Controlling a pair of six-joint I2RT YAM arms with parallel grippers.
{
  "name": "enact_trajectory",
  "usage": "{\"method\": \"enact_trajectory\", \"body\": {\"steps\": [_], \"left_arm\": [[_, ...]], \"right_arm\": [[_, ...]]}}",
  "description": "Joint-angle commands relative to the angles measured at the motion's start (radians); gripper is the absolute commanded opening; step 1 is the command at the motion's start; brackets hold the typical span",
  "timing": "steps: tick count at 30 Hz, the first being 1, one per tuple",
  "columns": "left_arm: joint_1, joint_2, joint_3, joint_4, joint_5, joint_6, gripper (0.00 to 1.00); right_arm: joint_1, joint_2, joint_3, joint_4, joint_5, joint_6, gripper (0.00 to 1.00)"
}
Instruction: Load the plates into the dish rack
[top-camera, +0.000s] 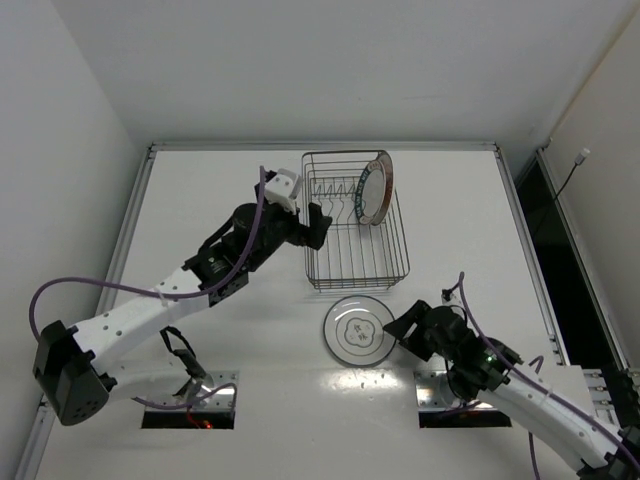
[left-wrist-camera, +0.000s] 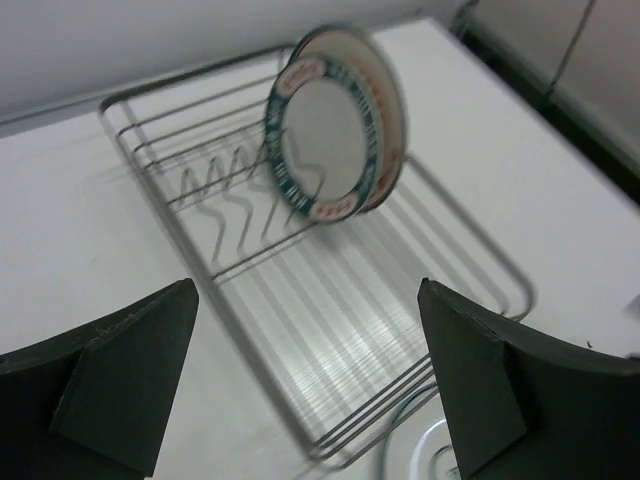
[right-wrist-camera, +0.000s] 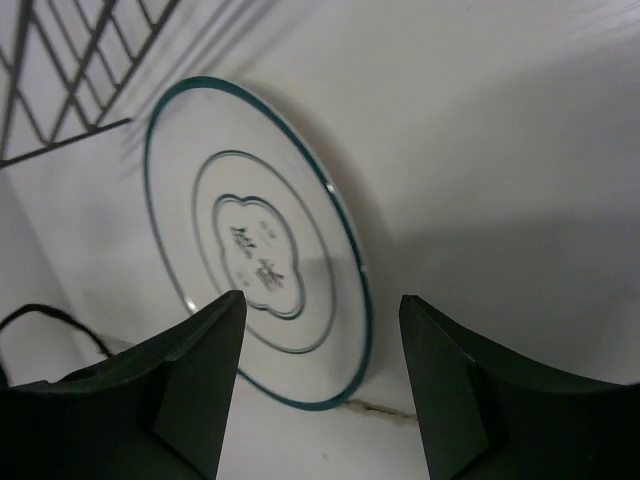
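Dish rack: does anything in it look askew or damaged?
The round white plate with the red-and-teal rim leans tilted in the far right part of the dark wire dish rack, apparently past its upright tines. No damage shows.

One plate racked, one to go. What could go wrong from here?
1. The flat plate lies flush on the table, so the open right gripper may just shove it to the left.
2. The racked plate leans tilted; the left gripper sits close to the rack and a nudge might topple it.
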Motion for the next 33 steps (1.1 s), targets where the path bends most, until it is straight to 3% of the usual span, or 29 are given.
{"method": "enact_trajectory", "body": {"steps": [1,3,7,16,19,21,22,25,28,33], "left_arm": [[-0.005,-0.053,-0.08,-0.151,-0.097,0.155,0.91],[-0.005,-0.102,-0.14,-0.152,-0.131,0.175,0.93],[-0.031,-0.156,-0.154,-0.172,-0.253,0.202,1.0],[-0.031,-0.214,-0.206,-0.15,-0.376,0.23,1.0],[-0.031,-0.191,-0.195,-0.172,-0.476,0.21,1.0],[-0.031,-0.191,-0.195,-0.172,-0.516,0.201,1.0],[-0.031,-0.191,-0.195,-0.172,-0.541,0.201,1.0],[-0.031,-0.2,-0.205,-0.172,-0.562,0.201,1.0],[-0.031,-0.21,-0.214,-0.172,-0.59,0.201,1.0],[-0.031,-0.22,-0.225,-0.172,-0.685,0.19,1.0]], "right_arm": [[-0.001,-0.02,-0.107,0.091,-0.025,0.161,0.6],[-0.001,0.006,-0.139,0.133,-0.025,0.173,0.6],[0.009,0.18,-0.231,0.385,-0.068,0.264,0.56],[0.02,0.618,-0.105,0.484,-0.059,0.265,0.49],[0.041,0.751,-0.131,0.614,-0.081,0.311,0.43],[0.054,0.814,-0.115,0.605,-0.081,0.322,0.33],[0.063,0.828,-0.105,0.605,-0.081,0.333,0.22],[0.072,0.848,-0.085,0.593,-0.071,0.344,0.0],[0.103,0.816,-0.053,0.524,-0.061,0.335,0.0],[0.227,0.604,0.062,0.311,-0.05,0.319,0.0]]}}
